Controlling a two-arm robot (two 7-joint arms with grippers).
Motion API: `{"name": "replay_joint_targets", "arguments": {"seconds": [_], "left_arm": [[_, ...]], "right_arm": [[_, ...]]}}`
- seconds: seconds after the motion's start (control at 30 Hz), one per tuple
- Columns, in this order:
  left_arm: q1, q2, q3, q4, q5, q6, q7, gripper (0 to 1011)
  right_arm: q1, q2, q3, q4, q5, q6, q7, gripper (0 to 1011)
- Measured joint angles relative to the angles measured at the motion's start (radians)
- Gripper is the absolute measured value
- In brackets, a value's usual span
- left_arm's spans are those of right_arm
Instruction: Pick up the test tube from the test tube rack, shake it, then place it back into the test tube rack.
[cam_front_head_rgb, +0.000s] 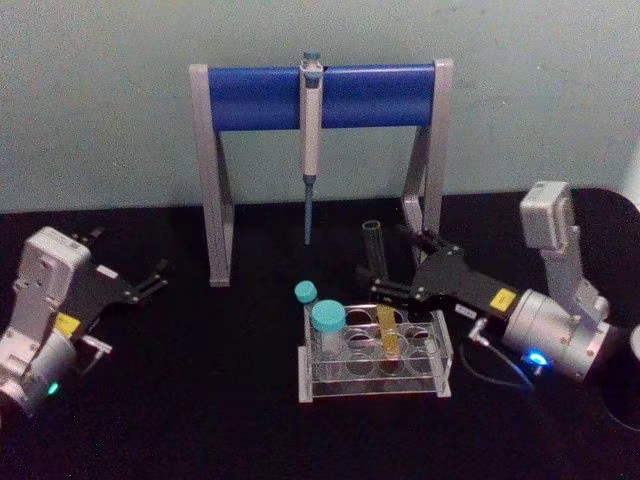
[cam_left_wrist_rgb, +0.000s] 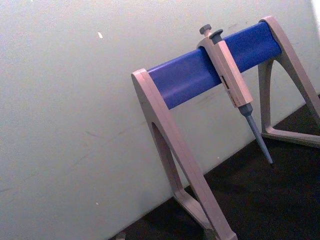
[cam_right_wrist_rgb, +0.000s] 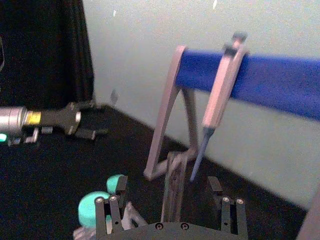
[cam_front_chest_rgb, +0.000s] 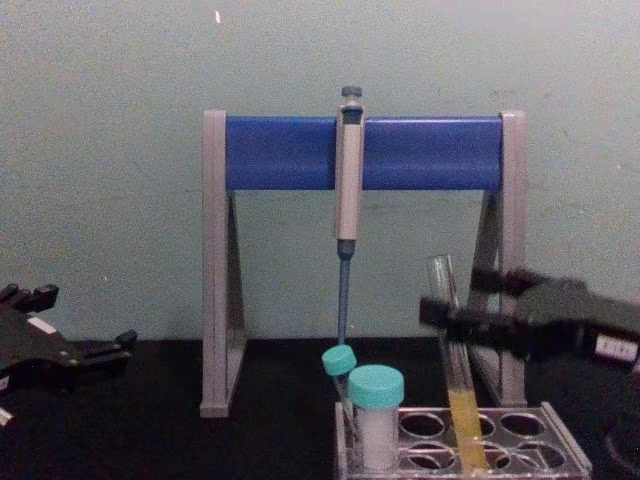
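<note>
Straddling test tube (cam_front_head_rgb: 376, 268) in rack (cam_front_head_rgb: 375, 354) near desk's front edge: right gripper (cam_front_head_rgb: 378, 282), open, nothing held; best closed squarely, lifted straight. Left gripper (cam_front_head_rgb: 152, 281) idle, open.

Pipette stand (cam_front_head_rgb: 320, 96): grey legs, blue crossbar, upper centre of the head view, against the pale wall (cam_front_head_rgb: 100, 100).
Pipette (cam_front_head_rgb: 311, 140): grey body, teal top, blue tip; hangs upright from the middle of the crossbar.
Vial (cam_front_head_rgb: 327, 327): short, white, wide teal cap; lower centre.
Thin tube (cam_front_head_rgb: 305, 294): teal cap, just beside the vial.
Table (cam_front_head_rgb: 200, 400): black surface, lower half.
</note>
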Motion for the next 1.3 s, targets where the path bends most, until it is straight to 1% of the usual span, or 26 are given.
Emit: {"name": "replay_joint_targets", "arguments": {"seconds": [0.1,0.13,0.2,0.23,0.33,0.37,0.43,0.47,0.53,0.57,0.63,0.67,0.8,1.0,1.17,1.3], "left_arm": [[0.000,0.000,0.000,0.000,0.000,0.000,0.000,1001],[0.000,0.000,0.000,0.000,0.000,0.000,0.000,1001],[0.000,0.000,0.000,0.000,0.000,0.000,0.000,1002],[0.000,0.000,0.000,0.000,0.000,0.000,0.000,1001],[0.000,0.000,0.000,0.000,0.000,0.000,0.000,1001],[0.000,0.000,0.000,0.000,0.000,0.000,0.000,1001],[0.000,0.000,0.000,0.000,0.000,0.000,0.000,1001],[0.000,0.000,0.000,0.000,0.000,0.000,0.000,1001],[0.000,0.000,0.000,0.000,0.000,0.000,0.000,1002],[0.000,0.000,0.000,0.000,0.000,0.000,0.000,1001],[0.000,0.000,0.000,0.000,0.000,0.000,0.000,1001],[0.000,0.000,0.000,0.000,0.000,0.000,0.000,1001],[0.000,0.000,0.000,0.000,0.000,0.000,0.000,1001],[0.000,0.000,0.000,0.000,0.000,0.000,0.000,1001],[0.000,0.000,0.000,0.000,0.000,0.000,0.000,1001],[0.000,0.000,0.000,0.000,0.000,0.000,0.000,1001]], "right_arm": [[-0.028,0.000,0.033,-0.045,0.010,-0.031,-0.030,1000],[-0.047,-0.001,0.053,-0.072,0.012,-0.044,-0.057,1000],[-0.067,-0.002,0.074,-0.101,0.009,-0.052,-0.098,1000],[-0.090,-0.005,0.099,-0.133,-0.004,-0.053,-0.146,1000],[-0.118,-0.009,0.125,-0.171,-0.032,-0.044,-0.223,1000],[-0.135,-0.012,0.142,-0.194,-0.056,-0.028,-0.276,1000],[-0.151,-0.018,0.157,-0.211,-0.076,-0.009,-0.326,1000],[-0.163,-0.024,0.169,-0.220,-0.090,0.012,-0.364,1000],[-0.173,-0.031,0.179,-0.225,-0.103,0.037,-0.401,1000],[-0.180,-0.038,0.185,-0.226,-0.117,0.067,-0.433,1000],[-0.185,-0.044,0.190,-0.224,-0.127,0.094,-0.458,1000],[-0.189,-0.051,0.194,-0.218,-0.135,0.116,-0.475,1000],[-0.194,-0.064,0.198,-0.198,-0.147,0.164,-0.498,1000],[-0.200,-0.080,0.202,-0.173,-0.160,0.211,-0.505,1000],[-0.198,-0.088,0.206,-0.159,-0.166,0.226,-0.495,1000],[-0.198,-0.088,0.206,-0.158,-0.167,0.227,-0.494,1000]]}}
